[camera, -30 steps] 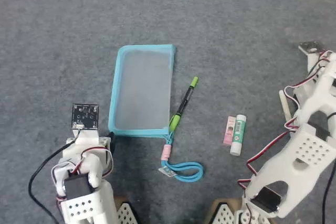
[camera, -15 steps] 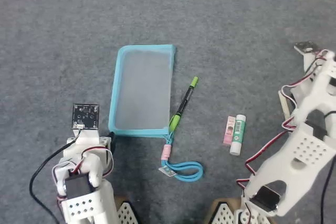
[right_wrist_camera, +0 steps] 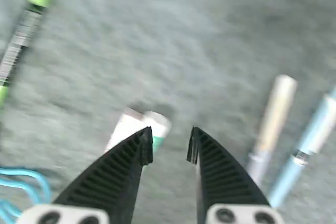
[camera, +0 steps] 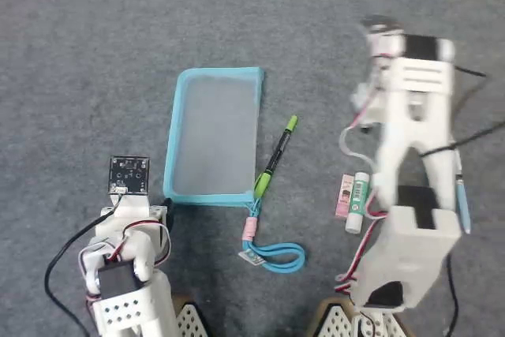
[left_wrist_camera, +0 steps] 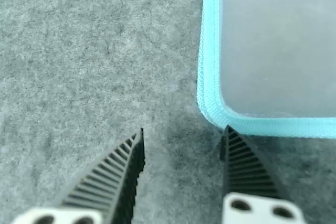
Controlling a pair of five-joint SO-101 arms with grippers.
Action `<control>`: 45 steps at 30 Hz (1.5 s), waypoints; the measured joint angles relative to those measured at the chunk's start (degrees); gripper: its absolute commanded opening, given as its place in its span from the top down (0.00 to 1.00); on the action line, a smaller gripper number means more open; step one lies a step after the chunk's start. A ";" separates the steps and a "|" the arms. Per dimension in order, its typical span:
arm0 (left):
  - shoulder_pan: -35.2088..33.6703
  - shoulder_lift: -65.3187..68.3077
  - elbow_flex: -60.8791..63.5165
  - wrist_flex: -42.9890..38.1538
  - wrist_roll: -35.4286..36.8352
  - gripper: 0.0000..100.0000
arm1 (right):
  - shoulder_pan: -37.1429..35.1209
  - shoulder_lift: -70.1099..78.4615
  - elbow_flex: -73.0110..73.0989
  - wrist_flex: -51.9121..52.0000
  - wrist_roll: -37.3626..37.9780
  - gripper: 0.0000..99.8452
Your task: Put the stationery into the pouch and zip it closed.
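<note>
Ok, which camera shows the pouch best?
The high view: the whole pouch lies flat, its blue cord trailing off one corner. The left wrist view has another corner of it; the right wrist view, a bit of cord.

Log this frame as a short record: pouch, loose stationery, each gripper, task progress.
pouch: turquoise mesh pouch, flat on grey carpet, looks empty
beside pouch: green-and-black pen, along its edge
loose items: white-and-green glue stick, small pink bar, light blue pen, cream pen
left gripper: fingers open, at a pouch corner
right gripper: fingers open, above the glue stick
progress: no stationery in the pouch yet
</note>
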 measured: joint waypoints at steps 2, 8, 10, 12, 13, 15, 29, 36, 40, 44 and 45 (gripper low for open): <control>0.00 0.00 0.00 0.00 0.00 0.78 | -5.19 0.00 1.85 -3.43 -5.19 0.84; 0.00 0.00 0.00 0.00 0.00 0.78 | -18.11 0.00 6.86 -14.15 -20.75 0.84; 0.00 0.00 0.00 0.00 0.00 0.78 | -21.63 0.00 9.14 -17.76 -23.65 0.84; 0.00 0.00 0.00 0.00 0.00 0.78 | -24.53 0.00 12.13 -21.19 -24.79 0.84; 0.00 0.00 0.00 0.00 0.00 0.78 | -25.49 0.00 13.71 -22.86 -25.05 0.84; 0.00 0.00 0.00 0.00 0.00 0.78 | -25.93 0.00 17.05 -26.02 -25.23 0.84; 0.00 0.00 0.00 0.00 0.00 0.78 | -25.41 2.99 28.04 -39.12 -26.99 0.85; 0.00 0.00 0.00 0.00 0.00 0.78 | -22.95 5.01 27.96 -39.91 -26.99 0.99; 0.00 0.00 0.00 0.00 0.00 0.78 | -21.27 5.01 28.04 -39.82 -26.99 0.99; 0.00 0.00 0.00 0.00 0.00 0.78 | -20.04 5.01 28.04 -38.33 -23.12 0.99; 0.00 0.00 0.00 0.00 0.00 0.78 | -19.69 4.75 27.96 -37.63 -22.42 0.99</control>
